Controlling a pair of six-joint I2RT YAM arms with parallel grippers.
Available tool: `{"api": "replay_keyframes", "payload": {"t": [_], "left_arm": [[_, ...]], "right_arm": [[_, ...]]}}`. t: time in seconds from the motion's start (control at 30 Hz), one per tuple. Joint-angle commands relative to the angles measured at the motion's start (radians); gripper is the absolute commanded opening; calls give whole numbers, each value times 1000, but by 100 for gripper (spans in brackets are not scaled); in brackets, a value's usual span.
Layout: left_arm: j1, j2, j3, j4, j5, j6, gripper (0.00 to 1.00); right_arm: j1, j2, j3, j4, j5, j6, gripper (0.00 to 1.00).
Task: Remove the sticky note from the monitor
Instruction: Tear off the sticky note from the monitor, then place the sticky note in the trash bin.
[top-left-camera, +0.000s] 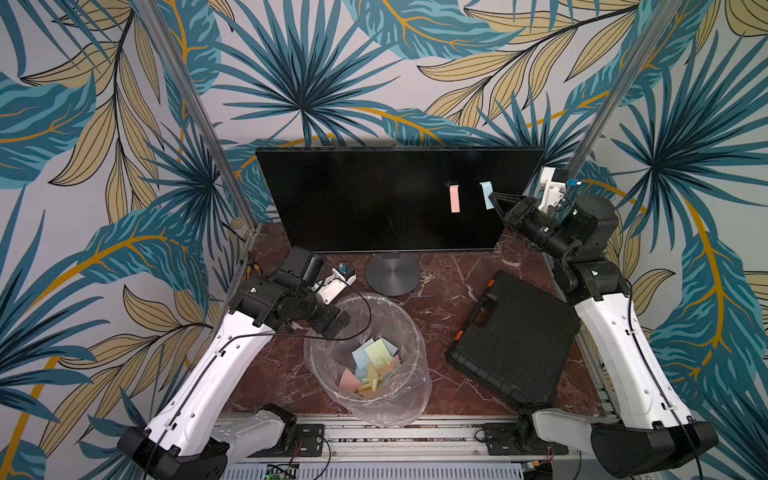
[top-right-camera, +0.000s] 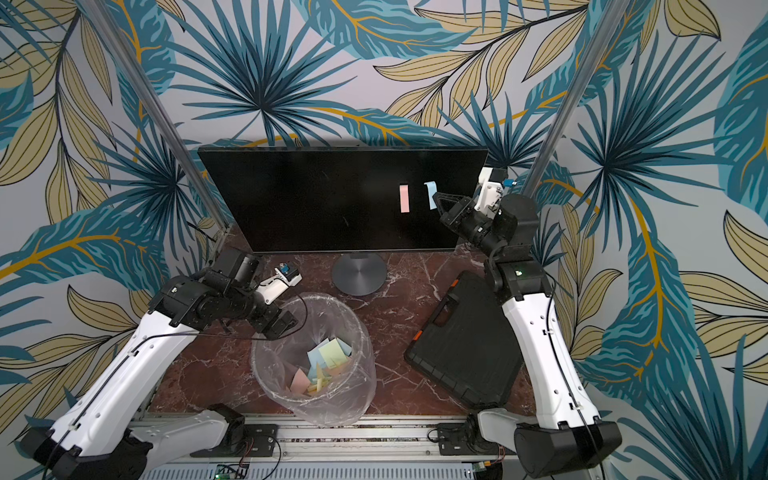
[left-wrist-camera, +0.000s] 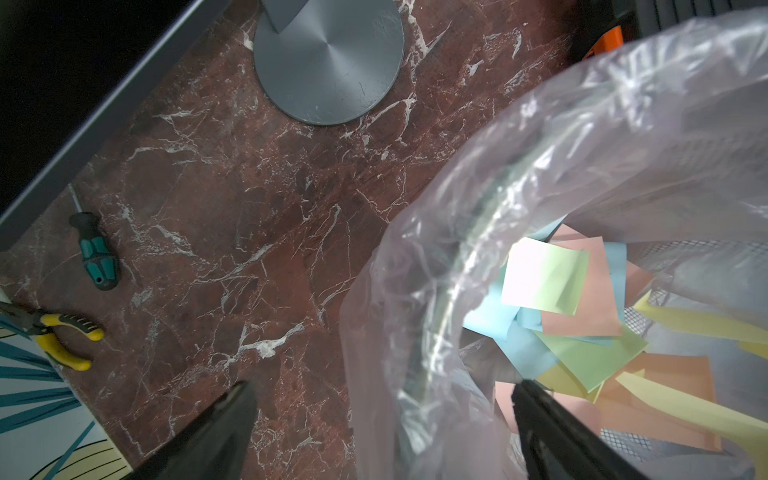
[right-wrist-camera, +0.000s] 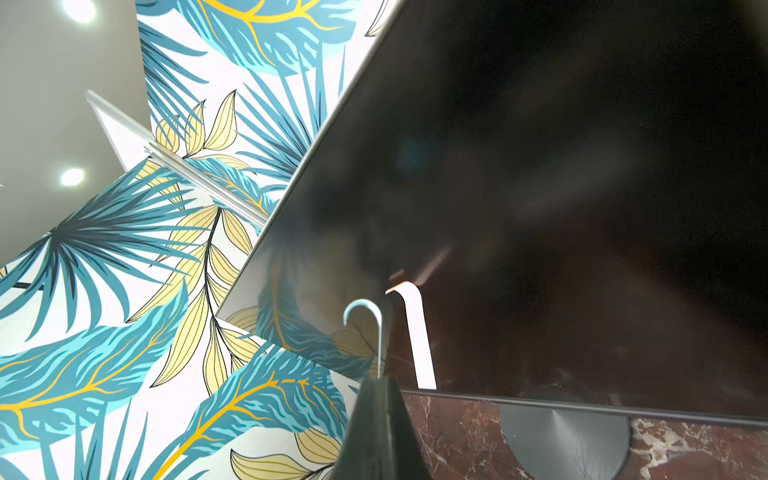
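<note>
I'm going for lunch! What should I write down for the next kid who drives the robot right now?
Left gripper: open, empty, over the bin's rim.
Right gripper: shut on the lower edge of the blue sticky note, whose top looks free of the monitor.
Done: many sticky notes lie in the bin.
To do: bin the blue note, then peel off and bin the pink sticky note beside it on the screen.

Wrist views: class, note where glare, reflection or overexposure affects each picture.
Right wrist view: the monitor mirrors the leaf wallpaper near its corner; the ceiling lights bloom white; the pink sticky note is washed nearly white. Left wrist view: the green note is blown out on one side; the plastic bin liner carries bright glare.
</note>
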Motion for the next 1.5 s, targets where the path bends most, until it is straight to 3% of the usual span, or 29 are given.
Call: {"api": "replay_keyframes", "payload": {"t": [0.0, 0.27, 0.5, 0.7, 1.03, 1.27, 1.47], "left_arm": [[-1, -31, 48, -7, 24, -10, 100], [53, -67, 69, -10, 71, -26, 100], [125, -110, 38, 10, 96, -42, 100], [155, -142, -26, 56, 96, -63, 100], [158, -135, -13, 33, 135, -62, 100], [159, -93, -8, 17, 140, -60, 100], [158, -87, 7, 9, 141, -58, 100]], "right_arm": [[21, -52, 6, -56, -40, -51, 0], [99, -161, -34, -189, -60, -138, 0], [316, -235, -33, -315, -26, -288, 0], [545, -154, 39, -447, 42, -410, 0], [796, -24, 125, -575, 144, -543, 0], [923, 45, 152, -636, 216, -622, 0], [965, 102, 125, -638, 225, -625, 0]]}}
